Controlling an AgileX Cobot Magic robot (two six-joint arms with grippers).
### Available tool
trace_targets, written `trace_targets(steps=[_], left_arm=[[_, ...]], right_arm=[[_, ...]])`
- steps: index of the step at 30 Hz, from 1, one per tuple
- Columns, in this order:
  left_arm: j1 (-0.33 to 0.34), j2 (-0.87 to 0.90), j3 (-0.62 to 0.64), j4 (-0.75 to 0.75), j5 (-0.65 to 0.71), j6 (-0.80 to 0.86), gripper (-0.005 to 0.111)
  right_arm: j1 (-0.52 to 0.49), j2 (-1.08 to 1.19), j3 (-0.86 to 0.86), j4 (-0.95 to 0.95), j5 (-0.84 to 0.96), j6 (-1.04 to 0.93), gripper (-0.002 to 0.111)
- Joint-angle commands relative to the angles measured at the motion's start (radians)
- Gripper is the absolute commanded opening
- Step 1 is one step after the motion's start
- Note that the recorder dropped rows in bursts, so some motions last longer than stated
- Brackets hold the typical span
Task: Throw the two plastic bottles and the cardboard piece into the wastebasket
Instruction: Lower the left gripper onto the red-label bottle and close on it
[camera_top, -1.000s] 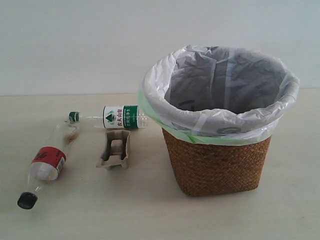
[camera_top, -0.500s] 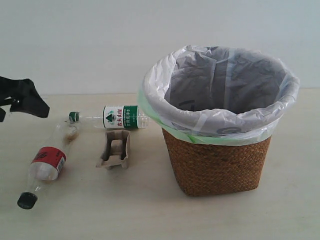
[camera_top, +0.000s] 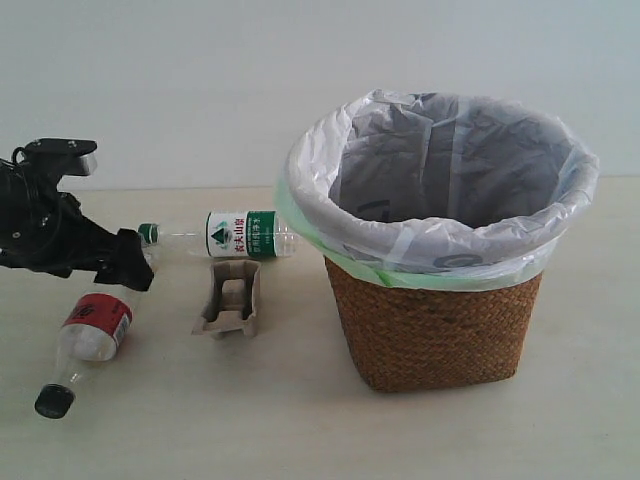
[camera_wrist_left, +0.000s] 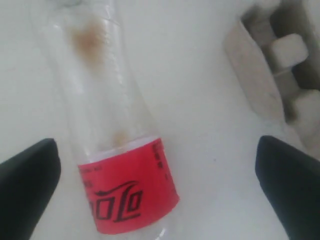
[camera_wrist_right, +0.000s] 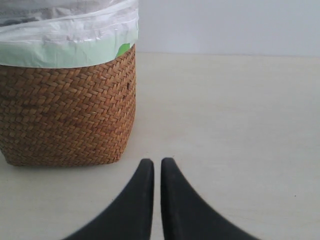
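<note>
The red-label bottle (camera_top: 95, 325) lies on the table at the left, its black cap (camera_top: 55, 401) toward the front. My left gripper (camera_top: 120, 268) hovers over its clear upper body. In the left wrist view that gripper (camera_wrist_left: 160, 192) is open wide, a black finger (camera_wrist_left: 27, 185) on each side of the red-label bottle (camera_wrist_left: 125, 192), touching nothing. The green-label bottle (camera_top: 235, 234) lies behind the cardboard piece (camera_top: 232, 298), which also shows in the wrist view (camera_wrist_left: 280, 65). The wastebasket (camera_top: 435, 320) stands at the right. My right gripper (camera_wrist_right: 157, 165) is shut and empty near the wastebasket (camera_wrist_right: 65, 115); it is out of the exterior view.
The white bag liner (camera_top: 440, 235) with a pale green edge folds over the basket's rim. A pale wall runs behind the beige table (camera_top: 250, 420).
My left arm has come in from the left edge and moved right and down over the red-label bottle. The bottles, cardboard and basket have not moved.
</note>
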Motion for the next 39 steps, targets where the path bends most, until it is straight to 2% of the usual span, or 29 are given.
trace_targets(steps=[1, 16, 33, 36, 39], left_arm=[[0.000, 0.034, -0.007, 0.067, -0.079, -0.095, 0.109], [0.000, 0.157, -0.007, 0.056, -0.204, -0.097, 0.109], [0.000, 0.221, -0.007, 0.051, -0.200, -0.112, 0.109], [0.000, 0.221, -0.007, 0.051, -0.191, -0.123, 0.097], [0.000, 0.221, -0.007, 0.051, -0.188, -0.152, 0.067]], right_arm=[[0.001, -0.006, -0.001, -0.008, -0.008, -0.003, 0.002], [0.001, -0.006, -0.001, -0.008, -0.008, -0.003, 0.002], [0.001, -0.006, -0.001, -0.008, -0.008, -0.003, 0.002], [0.001, -0.006, -0.001, -0.008, -0.008, -0.003, 0.002], [0.001, -0.006, -0.001, -0.008, -0.008, -0.003, 0.002]])
